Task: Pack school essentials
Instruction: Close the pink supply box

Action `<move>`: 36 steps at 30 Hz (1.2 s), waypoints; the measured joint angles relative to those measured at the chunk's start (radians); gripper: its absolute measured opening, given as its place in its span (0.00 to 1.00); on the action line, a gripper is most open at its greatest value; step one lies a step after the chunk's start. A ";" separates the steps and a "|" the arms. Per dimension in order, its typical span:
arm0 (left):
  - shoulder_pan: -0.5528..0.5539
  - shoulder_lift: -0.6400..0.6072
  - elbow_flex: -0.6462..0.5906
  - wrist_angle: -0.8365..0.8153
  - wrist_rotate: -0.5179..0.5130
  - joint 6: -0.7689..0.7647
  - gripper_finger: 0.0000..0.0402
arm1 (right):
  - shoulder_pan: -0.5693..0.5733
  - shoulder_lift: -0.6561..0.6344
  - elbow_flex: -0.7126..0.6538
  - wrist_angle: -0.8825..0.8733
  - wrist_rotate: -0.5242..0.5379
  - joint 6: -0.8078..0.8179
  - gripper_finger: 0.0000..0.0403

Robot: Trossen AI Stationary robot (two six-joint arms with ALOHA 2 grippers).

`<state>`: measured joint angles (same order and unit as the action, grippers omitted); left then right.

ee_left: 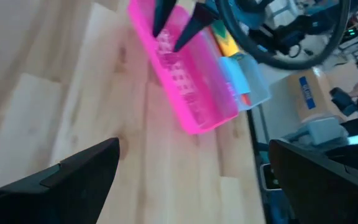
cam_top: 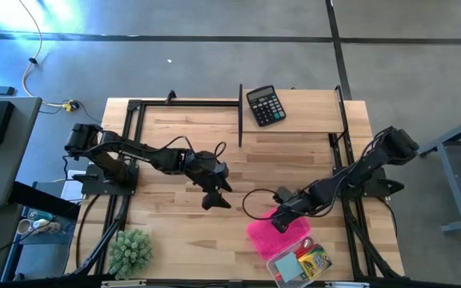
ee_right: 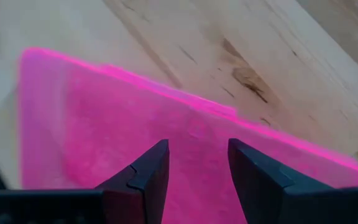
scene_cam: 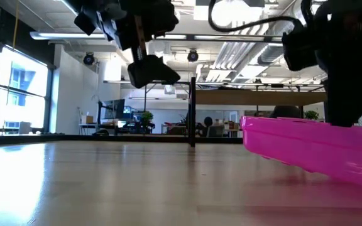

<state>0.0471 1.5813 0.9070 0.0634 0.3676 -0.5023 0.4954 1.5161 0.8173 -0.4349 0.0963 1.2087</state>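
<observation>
A clear case [cam_top: 298, 266] stands at the table's near right with its pink lid [cam_top: 285, 237] swung open toward the table's middle. Inside the case lie a yellow-green crayon box [cam_top: 315, 258] and a light-blue notepad [ee_left: 241, 78]. My right gripper [cam_top: 280, 222] points steeply down over the lid [ee_right: 104, 124], its fingers a little apart with nothing between them [ee_right: 197, 158]. My left gripper [cam_top: 217, 194] hangs open above the table's middle, left of the lid, with nothing between its fingers [ee_left: 191, 168]. In the low view the lid [scene_cam: 313, 147] sits slanted above the tabletop. My right gripper comes at the pink lid from above, with its fingertips [ee_left: 188, 34] over the lid's flat face near the edge farthest from the case. I cannot tell whether they touch it.
A black calculator [cam_top: 265, 106] lies at the far edge, to the right of a black frame post [cam_top: 240, 116]. A green spiky plant [cam_top: 130, 252] sits at the near left corner. Bare wood lies between the two arms.
</observation>
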 joint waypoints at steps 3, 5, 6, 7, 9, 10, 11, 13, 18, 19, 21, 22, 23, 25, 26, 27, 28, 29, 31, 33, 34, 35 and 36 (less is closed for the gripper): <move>0.026 -0.014 -0.001 -0.036 0.000 0.022 1.00 | -0.015 0.032 0.000 -0.002 0.000 -0.001 0.38; 0.045 -0.020 0.000 -0.063 0.002 0.039 1.00 | -0.032 0.050 0.000 -0.002 0.000 -0.010 0.38; 0.055 -0.032 -0.002 -0.090 0.003 0.048 1.00 | -0.042 0.059 0.000 -0.001 0.001 -0.019 0.38; 0.064 -0.044 -0.003 -0.101 0.003 0.057 1.00 | -0.052 0.066 0.000 -0.001 -0.002 -0.027 0.38; 0.084 -0.064 0.001 -0.121 0.004 0.075 1.00 | -0.075 0.077 0.000 0.006 -0.014 -0.050 0.38; 0.094 -0.079 0.000 -0.157 0.003 0.086 1.00 | -0.087 0.081 0.000 0.007 -0.022 -0.061 0.38; 0.104 -0.092 -0.002 -0.176 0.004 0.098 1.00 | -0.099 0.086 0.001 0.012 -0.028 -0.070 0.38; 0.123 -0.119 -0.001 -0.209 0.004 0.124 1.00 | -0.123 0.089 0.001 0.011 -0.006 -0.106 0.38; 0.171 -0.197 -0.001 -0.313 0.003 0.191 1.00 | -0.201 0.095 0.000 0.052 0.031 -0.178 0.38; 0.181 -0.212 -0.001 -0.334 0.003 0.201 1.00 | -0.217 0.095 0.000 0.054 0.024 -0.194 0.38; 0.194 -0.234 0.002 -0.342 0.004 0.221 1.00 | -0.252 0.095 0.000 0.064 0.023 -0.233 0.38; 0.202 -0.246 0.001 -0.363 0.004 0.230 1.00 | -0.269 0.095 0.000 0.077 0.024 -0.252 0.38; 0.211 -0.257 -0.001 -0.385 0.004 0.242 1.00 | -0.285 0.095 0.000 0.087 0.024 -0.274 0.38; 0.221 -0.269 0.000 -0.393 0.004 0.263 1.00 | -0.320 0.095 0.000 0.099 0.016 -0.316 0.38; 0.228 -0.276 0.000 -0.409 0.004 0.273 1.00 | -0.337 0.095 0.000 0.110 0.012 -0.339 0.38; 0.234 -0.282 0.000 -0.422 0.004 0.281 1.00 | -0.357 0.095 0.000 0.119 0.010 -0.362 0.38; 0.238 -0.284 0.000 -0.422 0.004 0.288 1.00 | -0.376 0.095 0.000 0.120 0.004 -0.380 0.38; 0.241 -0.284 0.000 -0.424 0.004 0.294 1.00 | -0.394 0.095 0.000 0.119 0.006 -0.398 0.38; 0.244 -0.284 0.000 -0.437 0.004 0.297 1.00 | -0.426 0.095 0.000 0.122 0.008 -0.426 0.38; 0.247 -0.283 0.000 -0.439 0.004 0.298 1.00 | -0.451 0.095 0.000 0.130 0.008 -0.455 0.38; 0.247 -0.281 0.000 -0.440 0.004 0.305 1.00 | -0.460 0.095 0.000 0.138 0.008 -0.473 0.38; 0.246 -0.279 0.000 -0.441 0.004 0.314 1.00 | -0.469 0.095 0.000 0.152 0.007 -0.491 0.38; 0.246 -0.278 0.000 -0.444 0.004 0.320 1.00 | -0.476 0.095 0.000 0.165 0.006 -0.508 0.38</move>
<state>0.2935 1.3033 0.9070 -0.3802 0.3711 -0.1824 0.0199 1.6115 0.8169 -0.2695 0.1028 0.7012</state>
